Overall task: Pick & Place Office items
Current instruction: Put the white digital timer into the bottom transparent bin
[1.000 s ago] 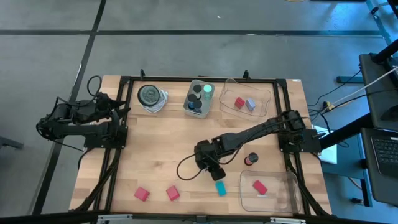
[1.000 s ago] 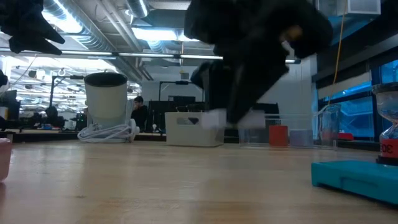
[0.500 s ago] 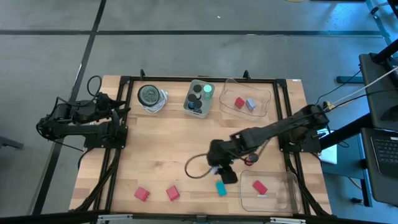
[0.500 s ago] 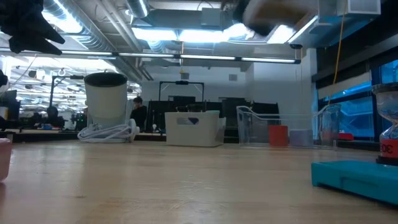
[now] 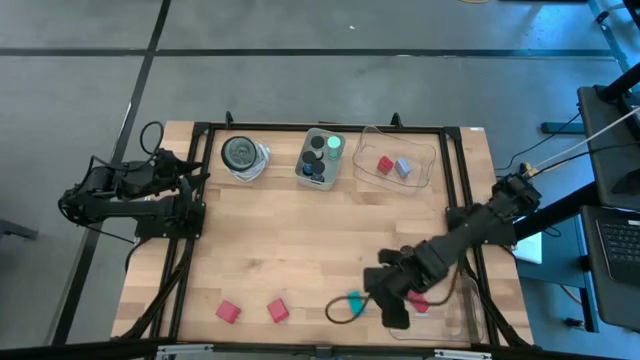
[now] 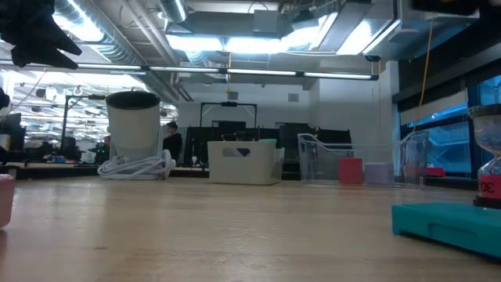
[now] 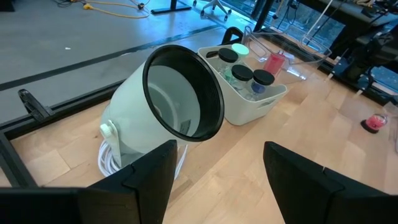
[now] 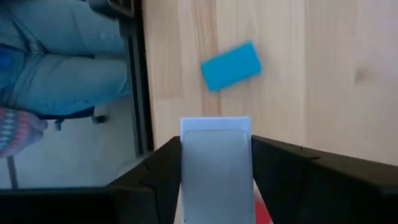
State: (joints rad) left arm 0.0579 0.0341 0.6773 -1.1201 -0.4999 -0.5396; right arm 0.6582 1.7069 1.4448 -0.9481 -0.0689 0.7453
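My right gripper [image 5: 393, 303] hangs above the near edge, by the clear near-right tray [image 5: 468, 312], shut on a white block [image 8: 216, 163]. A teal block [image 5: 354, 300] [image 8: 231, 65] lies flat on the wood just left of it. Two red blocks [image 5: 228, 312] [image 5: 277, 311] lie near the table's near-left edge. A red block [image 5: 419, 303] shows in the near tray, half hidden by the arm. The far tray [image 5: 432, 158] holds a red block [image 5: 385, 164] and a lavender block [image 5: 403, 168]. My left gripper [image 7: 217, 180] waits open at the far-left corner. My right gripper pinches the white block between its two fingers [image 8: 163, 180], one on each of two opposite side faces [image 8: 186, 163]. The fingers slant down toward the table's near edge. The block is lifted clear of the table.
A white bin [image 5: 320, 157] with dark cylinders and one green cylinder stands at the far edge, beside a tall white cylinder with an open, dark-rimmed top and a white cord. A small red-labelled cylinder [image 6: 489, 188] stands at the right. A person's legs [image 8: 68, 68] show beyond the near edge.
My right gripper has risen out of the low view and swung from the table's middle toward the near-right tray, carrying the white block clear of the table. The teal block has stayed where it was.
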